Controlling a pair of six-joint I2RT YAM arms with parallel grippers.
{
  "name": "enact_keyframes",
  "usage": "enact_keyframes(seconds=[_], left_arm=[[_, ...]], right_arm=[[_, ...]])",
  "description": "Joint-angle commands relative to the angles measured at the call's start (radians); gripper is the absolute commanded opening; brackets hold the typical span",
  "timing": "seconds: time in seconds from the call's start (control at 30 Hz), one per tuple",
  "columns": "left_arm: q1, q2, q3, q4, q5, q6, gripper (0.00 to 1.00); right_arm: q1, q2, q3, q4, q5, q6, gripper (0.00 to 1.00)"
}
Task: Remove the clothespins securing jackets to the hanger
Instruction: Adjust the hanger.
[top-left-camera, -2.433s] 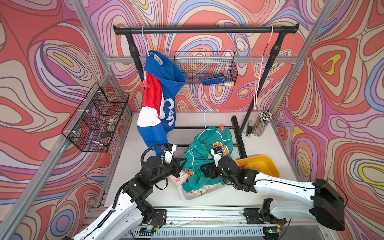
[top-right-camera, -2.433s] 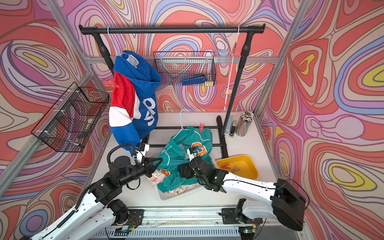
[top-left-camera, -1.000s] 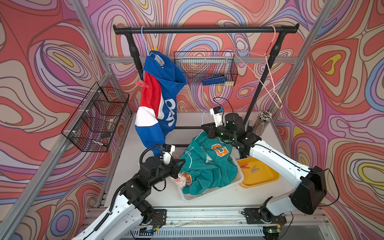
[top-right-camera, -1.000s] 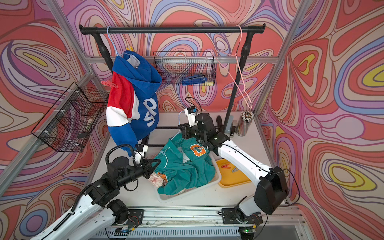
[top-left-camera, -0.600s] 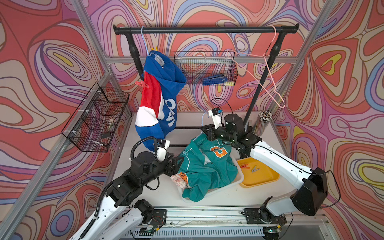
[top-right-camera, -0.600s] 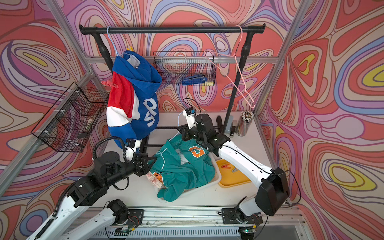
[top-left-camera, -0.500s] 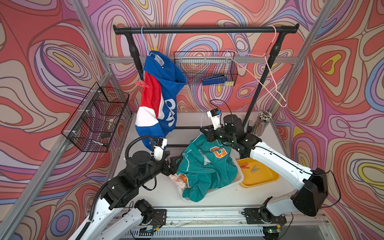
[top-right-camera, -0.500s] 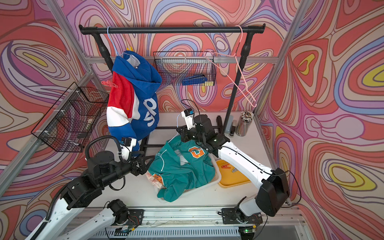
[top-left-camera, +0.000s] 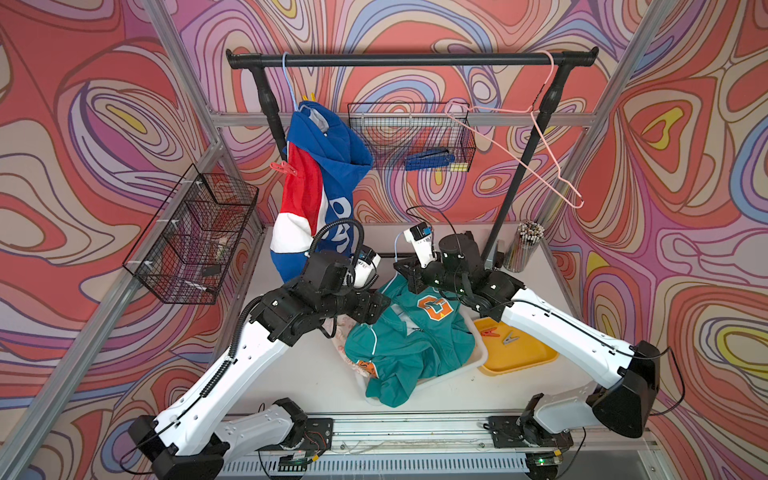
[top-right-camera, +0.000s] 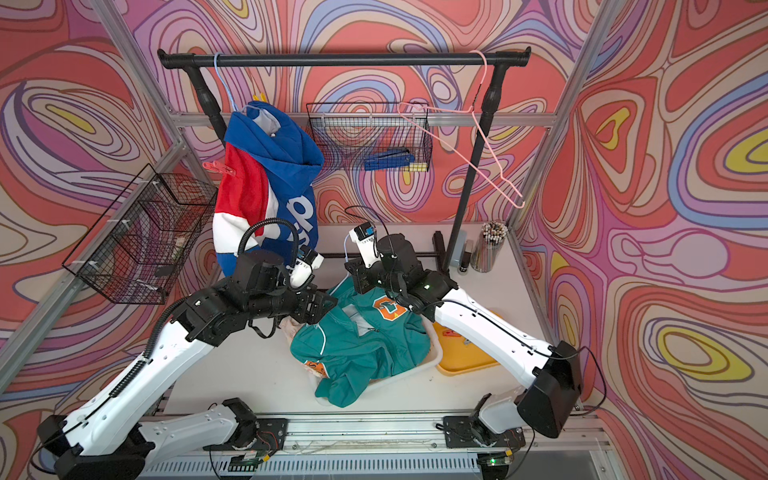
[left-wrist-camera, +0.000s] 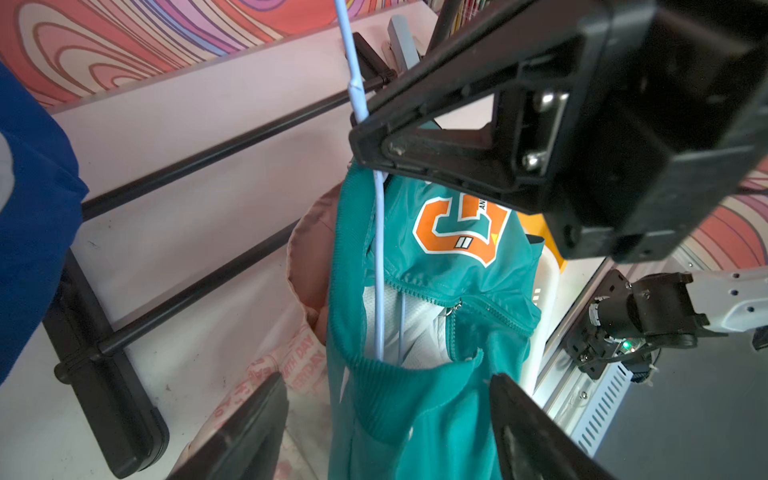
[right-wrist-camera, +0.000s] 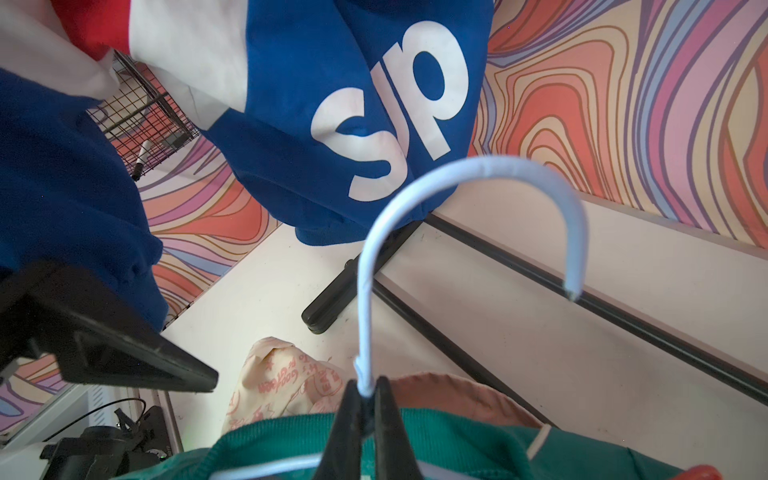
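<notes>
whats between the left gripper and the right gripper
The teal jacket, with the pale blue hanger running through its collar, fills the stretch from left gripper to right gripper; the left wrist view shows it.

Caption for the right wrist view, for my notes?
Right gripper shut on the neck of the light-blue hanger at the collar of the teal jacket; blue-red-white jacket hangs behind.

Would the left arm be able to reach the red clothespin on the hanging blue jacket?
Probably yes: the left end effector is open, and the red clothespin juts out uncovered.
</notes>
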Motion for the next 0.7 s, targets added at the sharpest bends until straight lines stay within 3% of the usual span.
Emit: enact_keyframes(seconds=[0.0, 0.23, 0.3, 0.4, 0.53, 0.57, 0.67], left_arm=[[-0.006, 0.027, 0.043, -0.081, 0.046, 0.053, 0.76], [-0.005, 0.079, 0.028, -0.088, 0.080, 0.054, 0.69], [-0.006, 0.093, 0.024, -0.091, 0.084, 0.058, 0.61], [-0.006, 0.108, 0.022, -0.088, 0.103, 0.057, 0.40], [-0.006, 0.096, -0.001, -0.056, 0.133, 0.045, 0.03], [-0.006, 0.092, -0.009, -0.047, 0.142, 0.042, 0.00], [-0.006, 0.080, -0.040, -0.022, 0.158, 0.040, 0.00]], right_arm=[[0.014, -0.037, 0.029, -0.015, 0.008, -0.001, 0.00], [0.025, -0.047, 0.026, -0.019, 0.019, -0.007, 0.00], [0.028, -0.047, 0.026, -0.017, 0.021, -0.008, 0.00], [0.035, -0.050, 0.026, -0.016, 0.025, -0.008, 0.00], [0.042, -0.056, 0.021, -0.016, 0.041, -0.002, 0.00], [0.041, -0.063, 0.013, -0.013, 0.051, 0.002, 0.00], [0.041, -0.091, -0.015, -0.002, 0.098, 0.032, 0.24]])
